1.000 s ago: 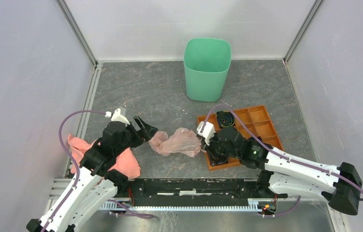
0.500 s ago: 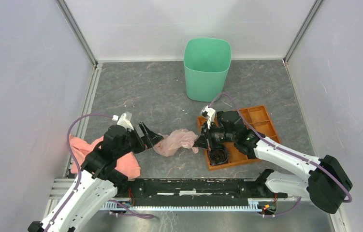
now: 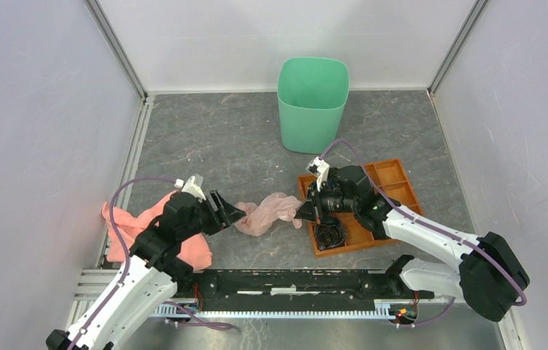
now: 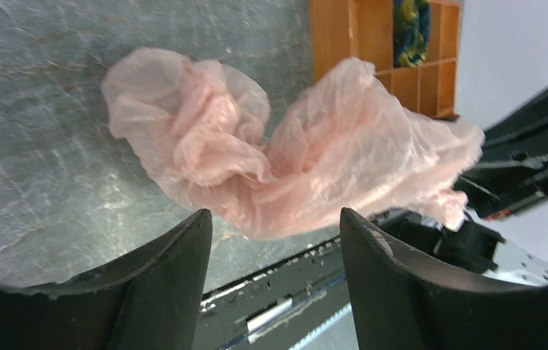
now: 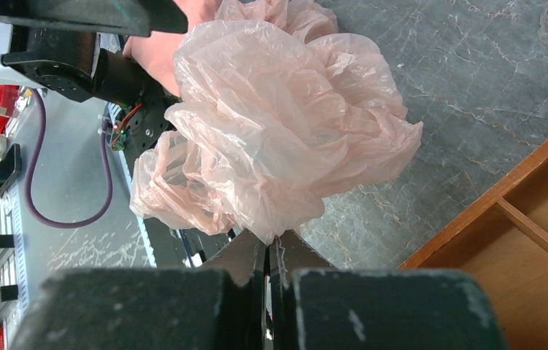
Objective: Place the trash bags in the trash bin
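The crumpled pale pink see-through trash bag point(image 3: 269, 213) hangs just above the grey floor between the two arms. My right gripper point(image 3: 303, 212) is shut on the bag's right end; in the right wrist view the film point(image 5: 278, 124) bunches out from the closed tips point(image 5: 268, 244). My left gripper point(image 3: 237, 213) is open at the bag's left end. In the left wrist view the bag point(image 4: 285, 153) lies just beyond the fingertips, not between them. The mint-green trash bin point(image 3: 312, 104) stands upright at the back, empty as far as I can see.
An orange compartment tray point(image 3: 391, 191) lies under the right arm, with a dark coiled thing point(image 3: 329, 232) in its near corner. A salmon-pink cloth point(image 3: 183, 248) lies beside the left arm. White walls enclose three sides; a black rail point(image 3: 292, 281) runs along the near edge.
The right gripper has shifted slightly leftward with the bag. The left gripper has moved rightward to the bag's left end, its jaws narrowing a little.
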`<state>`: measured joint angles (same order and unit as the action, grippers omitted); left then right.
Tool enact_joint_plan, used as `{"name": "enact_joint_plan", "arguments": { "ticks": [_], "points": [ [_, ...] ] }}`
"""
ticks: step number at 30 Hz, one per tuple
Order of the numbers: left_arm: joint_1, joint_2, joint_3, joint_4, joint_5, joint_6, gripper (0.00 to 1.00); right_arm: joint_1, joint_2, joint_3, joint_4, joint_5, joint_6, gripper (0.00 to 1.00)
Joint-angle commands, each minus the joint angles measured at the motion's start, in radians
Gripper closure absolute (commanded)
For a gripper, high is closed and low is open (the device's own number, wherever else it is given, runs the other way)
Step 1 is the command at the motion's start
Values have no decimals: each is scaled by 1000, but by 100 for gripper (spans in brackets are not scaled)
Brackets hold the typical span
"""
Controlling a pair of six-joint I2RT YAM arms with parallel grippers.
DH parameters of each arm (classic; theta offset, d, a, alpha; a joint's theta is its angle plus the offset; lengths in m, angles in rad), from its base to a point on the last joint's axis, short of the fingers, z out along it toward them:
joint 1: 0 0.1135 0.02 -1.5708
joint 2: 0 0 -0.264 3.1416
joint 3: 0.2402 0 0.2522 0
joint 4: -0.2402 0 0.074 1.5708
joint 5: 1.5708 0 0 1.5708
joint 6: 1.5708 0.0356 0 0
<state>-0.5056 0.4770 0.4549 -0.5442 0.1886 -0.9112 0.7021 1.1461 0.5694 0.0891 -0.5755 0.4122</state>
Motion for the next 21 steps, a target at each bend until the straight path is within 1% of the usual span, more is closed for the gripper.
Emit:
{"name": "enact_joint_plan", "arguments": {
  "ticks": [1, 4, 10, 12, 13, 15, 16, 19, 21],
  "points": [
    [1, 37, 7, 9, -123, -21, 29, -3, -11, 3, 29, -19, -19, 100],
    [1, 75, 13, 9, -181, -14, 28, -3, -14, 3, 23, -21, -30, 100],
    [1, 194, -17, 116, -185, -1, 28, -3, -9, -2, 23, -31, -45, 100],
    [1, 243, -13, 140, -186, 11, 29, -3, -4, -2, 24, -35, -50, 100],
    [1, 266, -8, 149, -186, 21, 32, -3, 0, -3, 24, -38, -53, 100],
    [1, 298, 4, 177, -186, 39, 42, -5, 6, -5, 22, -41, -62, 100],
    [1, 308, 11, 186, -198, 44, 51, -3, 7, -4, 18, -41, -67, 100],
    [2, 324, 59, 180, -228, 75, 83, -3, 11, 7, -9, -28, -95, 99],
    [2, 321, 143, 139, -269, 107, 96, -4, 12, 47, -82, 33, -156, 100]
  ]
}}
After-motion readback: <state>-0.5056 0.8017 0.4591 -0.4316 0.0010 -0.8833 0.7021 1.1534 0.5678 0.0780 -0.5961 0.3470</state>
